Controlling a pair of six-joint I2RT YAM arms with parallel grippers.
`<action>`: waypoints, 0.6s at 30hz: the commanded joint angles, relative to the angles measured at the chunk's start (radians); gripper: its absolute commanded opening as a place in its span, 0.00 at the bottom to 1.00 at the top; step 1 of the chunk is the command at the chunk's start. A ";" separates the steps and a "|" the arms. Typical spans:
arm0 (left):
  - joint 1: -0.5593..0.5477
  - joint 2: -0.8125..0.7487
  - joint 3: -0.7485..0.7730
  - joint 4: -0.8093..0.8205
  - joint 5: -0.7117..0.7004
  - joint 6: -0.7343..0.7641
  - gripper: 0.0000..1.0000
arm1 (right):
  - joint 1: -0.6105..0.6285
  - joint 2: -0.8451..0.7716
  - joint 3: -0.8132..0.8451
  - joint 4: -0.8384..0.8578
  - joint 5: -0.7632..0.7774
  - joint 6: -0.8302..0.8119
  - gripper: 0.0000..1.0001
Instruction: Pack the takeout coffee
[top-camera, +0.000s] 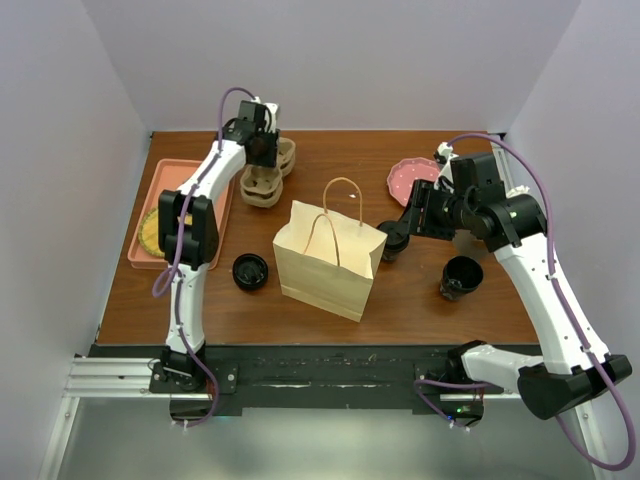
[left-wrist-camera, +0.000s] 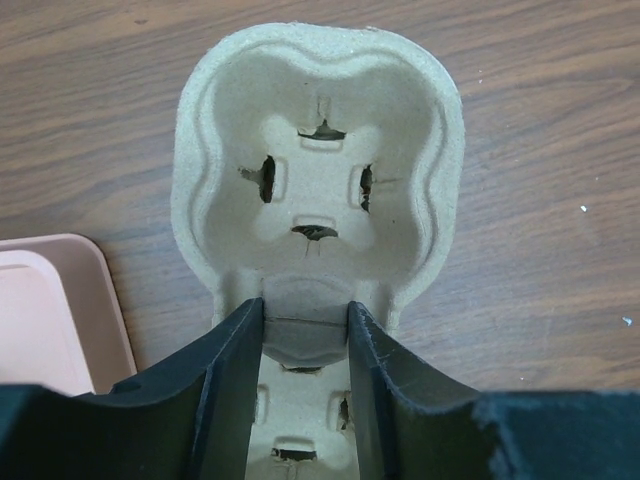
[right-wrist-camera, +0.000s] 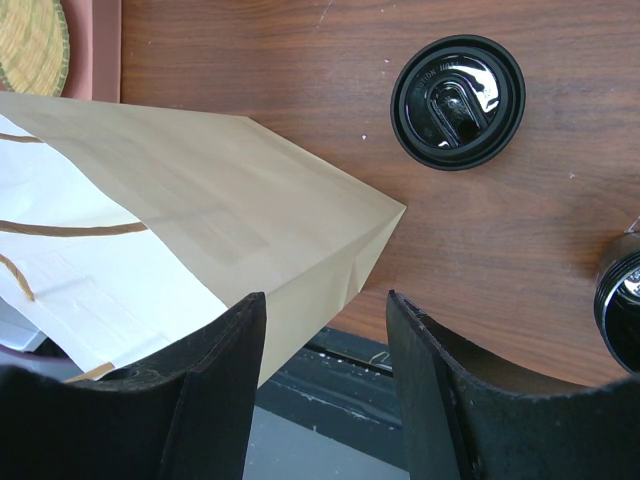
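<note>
Two black takeout coffee cups stand on the table, both right of the paper bag (top-camera: 330, 252), and a black lid lies to its left. In the right wrist view a lidded cup (right-wrist-camera: 458, 102) stands beyond the bag's corner (right-wrist-camera: 200, 200), and another cup (right-wrist-camera: 622, 310) shows at the right edge. My right gripper (top-camera: 393, 240) (right-wrist-camera: 325, 295) is open and empty, above the bag's right side. My left gripper (top-camera: 262, 150) (left-wrist-camera: 305, 305) is shut on the middle ridge of the tan pulp cup carrier (top-camera: 265, 182) (left-wrist-camera: 318, 170) at the back of the table.
A pink tray (top-camera: 190, 195) with a woven yellow mat (top-camera: 150, 230) lies at the left; its corner shows in the left wrist view (left-wrist-camera: 50, 300). A pink plate (top-camera: 410, 176) sits at the back right. The black front rail (top-camera: 330, 365) runs along the near edge.
</note>
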 joint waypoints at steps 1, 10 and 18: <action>0.001 0.000 0.043 0.024 0.027 0.006 0.15 | 0.002 -0.007 0.044 0.021 -0.023 0.003 0.55; 0.001 -0.029 0.077 0.024 0.010 0.004 0.20 | 0.000 0.001 0.049 0.021 -0.025 0.002 0.55; 0.001 -0.151 0.112 0.041 0.027 -0.057 0.16 | 0.000 0.016 0.072 0.023 -0.019 -0.009 0.55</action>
